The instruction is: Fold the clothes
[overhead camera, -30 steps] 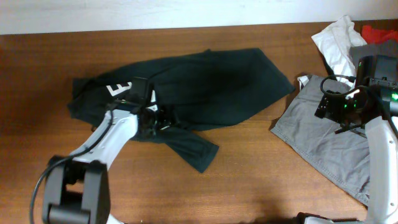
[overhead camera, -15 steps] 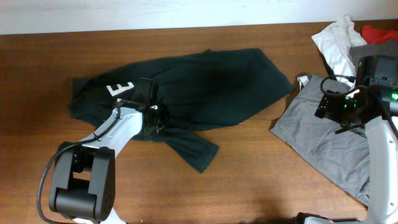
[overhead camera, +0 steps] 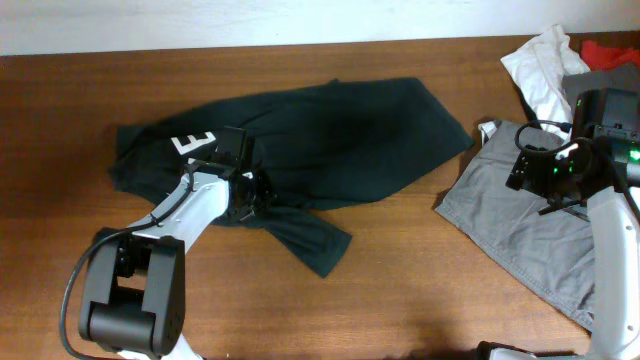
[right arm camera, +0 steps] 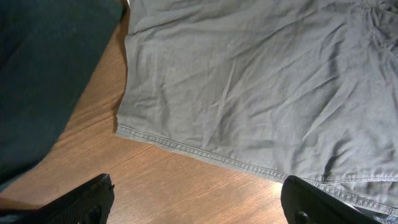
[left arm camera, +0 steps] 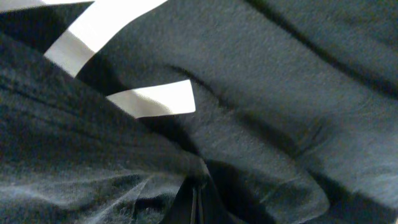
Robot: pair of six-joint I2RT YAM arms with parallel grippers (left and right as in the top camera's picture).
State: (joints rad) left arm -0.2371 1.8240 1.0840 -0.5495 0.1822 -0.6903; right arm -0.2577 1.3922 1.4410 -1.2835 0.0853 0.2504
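The clothes, a black T-shirt with white lettering, lie crumpled across the middle of the brown table, one sleeve trailing toward the front. My left gripper is pressed down on the shirt's lower edge, shut on a pinch of the dark fabric. In the left wrist view the closed fingertips sit under bunched cloth, with the white lettering just beyond. My right gripper hangs open over a grey garment, holding nothing. The shirt's edge fills that view's left side.
The grey garment is spread at the right front. A white garment and something red are heaped at the back right corner. Bare wood lies left of the shirt and along the front.
The left gripper lowered slightly onto the shirt and closed from wide open to shut on the fabric. The right arm has not moved.
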